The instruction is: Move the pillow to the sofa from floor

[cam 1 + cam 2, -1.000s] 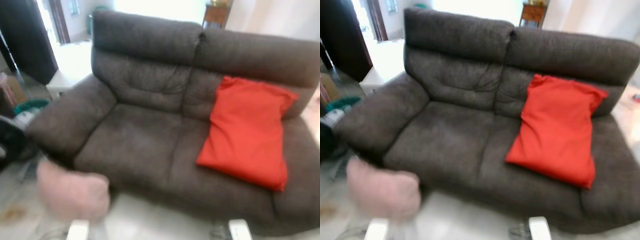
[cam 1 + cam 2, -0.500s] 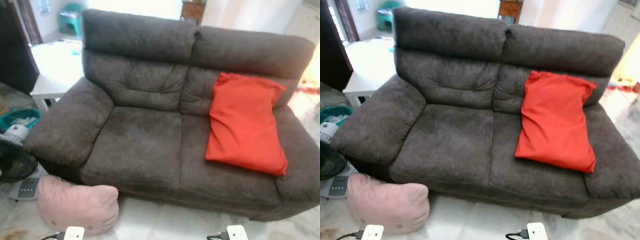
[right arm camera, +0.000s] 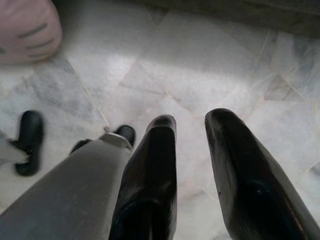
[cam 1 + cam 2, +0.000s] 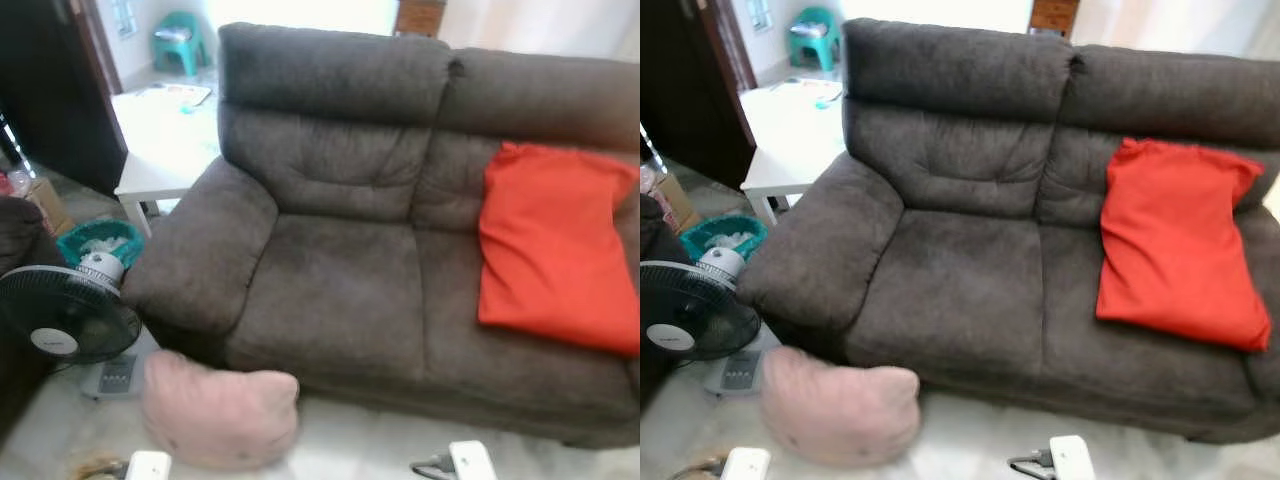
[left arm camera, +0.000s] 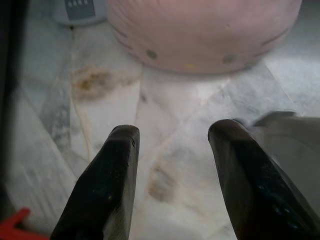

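A pink pillow [image 4: 220, 410] lies on the marble floor against the front of the dark brown sofa [image 4: 340, 290], below its left armrest. A red pillow [image 4: 555, 250] leans on the sofa's right seat and backrest. My left gripper [image 5: 172, 135] hangs open over the floor, with the pink pillow [image 5: 200, 30] a short way ahead of its fingers. My right gripper [image 3: 190, 120] also points down at the floor, its fingers a little apart and holding nothing. A corner of the pink pillow [image 3: 25, 25] appears off to one side in the right wrist view.
A black standing fan [image 4: 65, 320] is on the floor left of the pillow, with a teal basket [image 4: 95, 240] behind it. A white low table [image 4: 165, 140] stands by the sofa's left armrest, and a teal stool [image 4: 180, 40] is farther back.
The whole view has shifted, so the sofa and pink pillow now sit further right and the fan has come into view. The blur has cleared. The pillows themselves have not moved.
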`<state>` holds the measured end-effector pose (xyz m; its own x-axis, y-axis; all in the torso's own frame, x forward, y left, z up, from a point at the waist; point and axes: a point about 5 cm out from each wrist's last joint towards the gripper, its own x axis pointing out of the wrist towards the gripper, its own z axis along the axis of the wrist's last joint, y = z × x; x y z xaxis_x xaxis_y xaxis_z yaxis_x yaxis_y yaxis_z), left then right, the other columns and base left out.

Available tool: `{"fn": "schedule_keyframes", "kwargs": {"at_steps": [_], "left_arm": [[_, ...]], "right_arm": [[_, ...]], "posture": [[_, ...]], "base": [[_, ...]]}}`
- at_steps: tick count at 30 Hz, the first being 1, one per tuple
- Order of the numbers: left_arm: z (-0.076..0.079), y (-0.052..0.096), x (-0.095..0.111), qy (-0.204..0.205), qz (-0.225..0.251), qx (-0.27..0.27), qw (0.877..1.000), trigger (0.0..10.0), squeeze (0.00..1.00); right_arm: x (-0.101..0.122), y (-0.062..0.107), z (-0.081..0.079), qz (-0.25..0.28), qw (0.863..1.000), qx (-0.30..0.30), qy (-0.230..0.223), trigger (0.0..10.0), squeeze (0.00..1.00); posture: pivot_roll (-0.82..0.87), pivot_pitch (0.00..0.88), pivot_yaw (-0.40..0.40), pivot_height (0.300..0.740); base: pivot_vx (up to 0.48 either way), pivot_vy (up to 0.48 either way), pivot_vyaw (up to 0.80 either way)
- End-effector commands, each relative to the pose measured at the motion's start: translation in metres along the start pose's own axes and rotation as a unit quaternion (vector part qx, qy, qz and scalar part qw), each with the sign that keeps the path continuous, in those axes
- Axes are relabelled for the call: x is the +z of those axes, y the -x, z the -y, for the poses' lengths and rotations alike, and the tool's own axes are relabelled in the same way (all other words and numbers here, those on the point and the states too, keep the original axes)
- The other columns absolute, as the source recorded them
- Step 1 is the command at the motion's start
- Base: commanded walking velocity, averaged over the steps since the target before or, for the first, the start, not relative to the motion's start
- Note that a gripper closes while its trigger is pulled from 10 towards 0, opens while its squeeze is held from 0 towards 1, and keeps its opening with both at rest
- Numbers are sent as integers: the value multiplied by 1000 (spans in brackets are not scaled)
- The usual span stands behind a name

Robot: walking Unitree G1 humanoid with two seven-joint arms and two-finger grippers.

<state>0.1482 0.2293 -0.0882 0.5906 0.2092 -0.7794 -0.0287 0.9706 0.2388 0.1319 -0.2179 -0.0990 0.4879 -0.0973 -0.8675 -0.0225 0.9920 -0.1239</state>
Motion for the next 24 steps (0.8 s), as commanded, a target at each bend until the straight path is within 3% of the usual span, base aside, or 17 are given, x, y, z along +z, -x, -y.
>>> {"fn": "schedule_keyframes", "kwargs": {"at_steps": [1, 24], "left_arm": [[-10, 0, 0, -6, -5, 10, 1000, 10000, 0], [-3, -2, 8, -6, 14, 6, 1000, 10000, 0]], "right_arm": [[10, -2, -5, 15, 1000, 5, -2, 10000, 0], [9, -2, -5, 13, 1000, 9, -2, 10000, 0]], "posture": [[143, 0, -63, 740], [143, 5, -66, 740]], "base": [[0, 390, 0], [0, 402, 0]]}}
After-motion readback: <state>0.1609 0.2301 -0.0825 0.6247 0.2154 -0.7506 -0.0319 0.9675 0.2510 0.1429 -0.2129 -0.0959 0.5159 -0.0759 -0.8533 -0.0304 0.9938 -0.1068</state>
